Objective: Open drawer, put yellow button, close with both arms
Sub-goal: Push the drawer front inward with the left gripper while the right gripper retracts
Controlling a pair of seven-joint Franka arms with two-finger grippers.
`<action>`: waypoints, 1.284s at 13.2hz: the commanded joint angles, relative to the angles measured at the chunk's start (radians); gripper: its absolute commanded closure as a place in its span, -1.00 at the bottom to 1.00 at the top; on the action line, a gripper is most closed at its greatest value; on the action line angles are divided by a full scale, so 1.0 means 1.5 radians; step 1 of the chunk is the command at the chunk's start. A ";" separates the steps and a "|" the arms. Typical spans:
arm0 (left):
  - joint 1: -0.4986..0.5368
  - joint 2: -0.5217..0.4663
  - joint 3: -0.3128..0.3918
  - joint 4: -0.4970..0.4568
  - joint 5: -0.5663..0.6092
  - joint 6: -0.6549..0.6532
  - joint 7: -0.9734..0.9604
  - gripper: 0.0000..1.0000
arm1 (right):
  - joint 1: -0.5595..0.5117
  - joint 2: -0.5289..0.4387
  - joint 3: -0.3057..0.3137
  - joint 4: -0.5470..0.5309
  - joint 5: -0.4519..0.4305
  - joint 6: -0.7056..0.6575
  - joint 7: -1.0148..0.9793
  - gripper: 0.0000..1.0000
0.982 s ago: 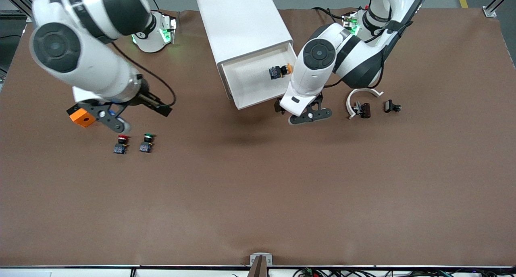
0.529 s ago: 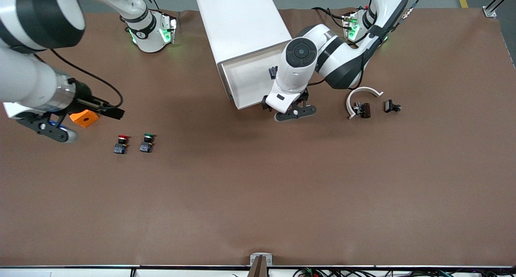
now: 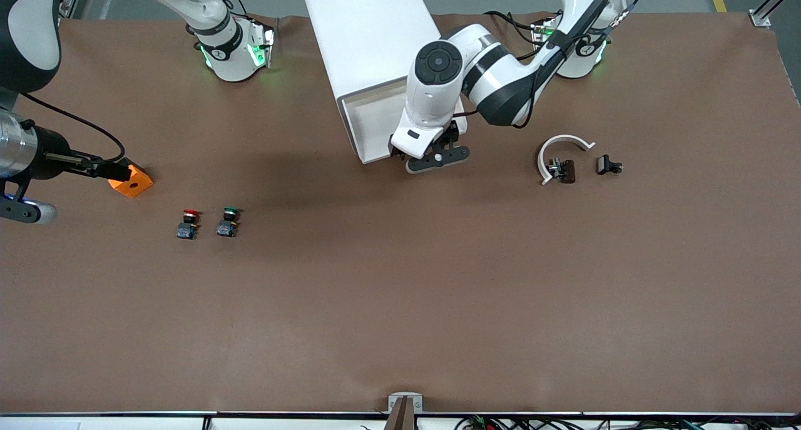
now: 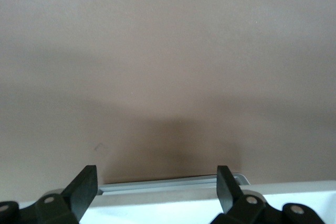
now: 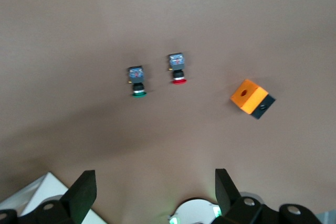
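- Two grippers have their fingers spread wide and nothing between them.
- The left gripper (image 3: 432,159) is at the front edge of the drawer (image 3: 369,126), which is part-way out of the white cabinet (image 3: 369,35); its fingers (image 4: 84,187) straddle the drawer's front.
- The right gripper (image 3: 25,211) is moving high over the right arm's end of the table (image 3: 400,292), near an orange block (image 3: 130,181).
- The yellow button is hidden under the left arm.
- The red-capped button (image 3: 187,223) and the green-capped button (image 3: 228,222) sit side by side, nearer the front camera than the block.
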 commanded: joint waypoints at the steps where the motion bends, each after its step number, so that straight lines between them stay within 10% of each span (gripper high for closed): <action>1: -0.025 0.015 -0.002 0.012 0.014 -0.001 -0.039 -1.00 | -0.018 -0.015 0.004 -0.008 -0.028 -0.014 -0.051 -1.00; 17: -0.099 0.046 -0.003 0.030 0.006 -0.003 -0.123 -1.00 | -0.088 -0.021 0.005 0.061 -0.025 -0.024 -0.186 -1.00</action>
